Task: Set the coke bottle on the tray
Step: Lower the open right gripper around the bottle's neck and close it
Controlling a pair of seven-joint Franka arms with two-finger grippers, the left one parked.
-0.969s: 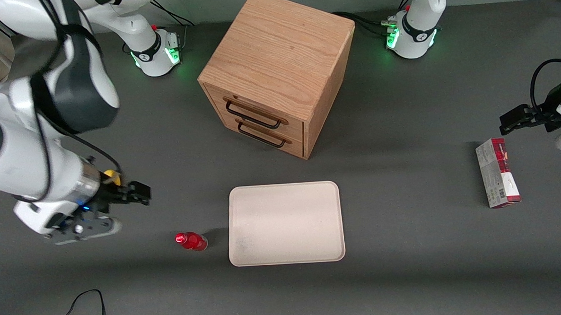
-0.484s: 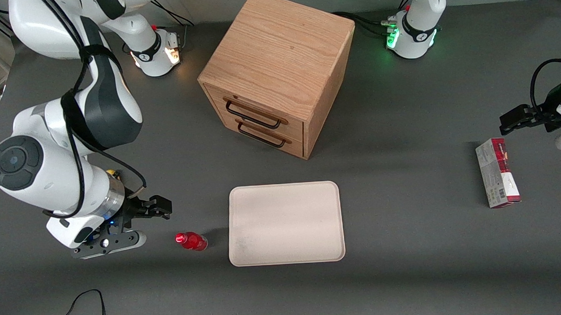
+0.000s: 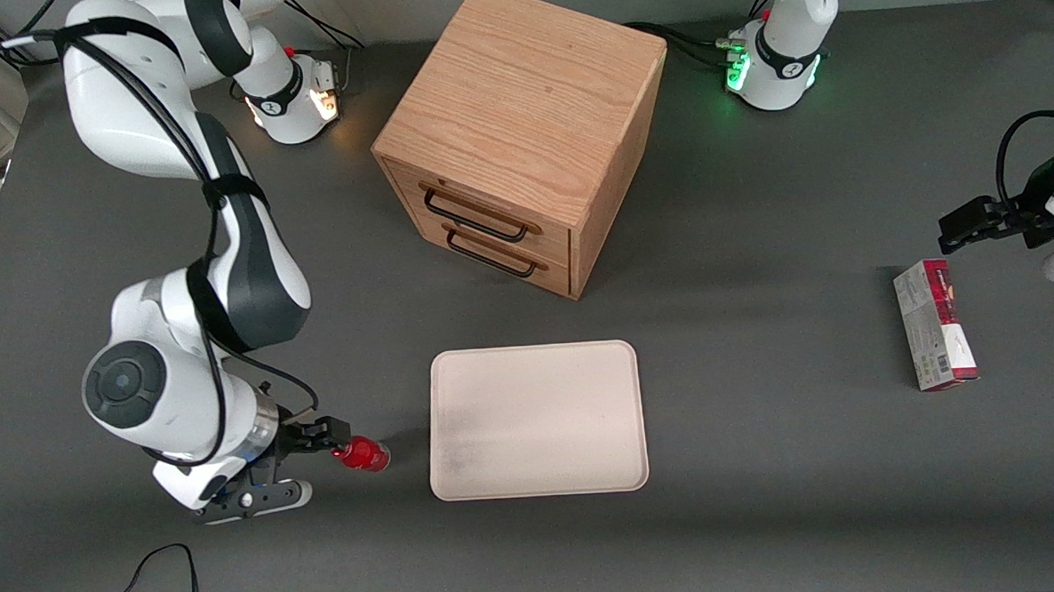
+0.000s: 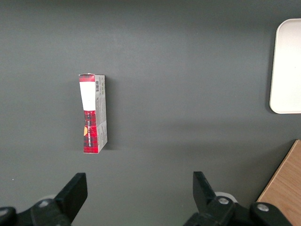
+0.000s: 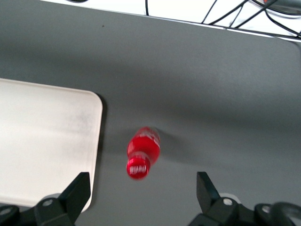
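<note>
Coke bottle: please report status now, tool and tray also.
Tool open, above the coke bottle cap end, no grip. Bottle on the table beside the tray, not on it. Tray bare, nothing between them.

Right arm bent over table, gripper (image 3: 330, 426) well above surface, jaws spread wide

Front camera looks steeply down over the whole table (image 3: 768, 517); both wrist cameras, seemingly nearer, share the tray (image 3: 537, 420).
</note>
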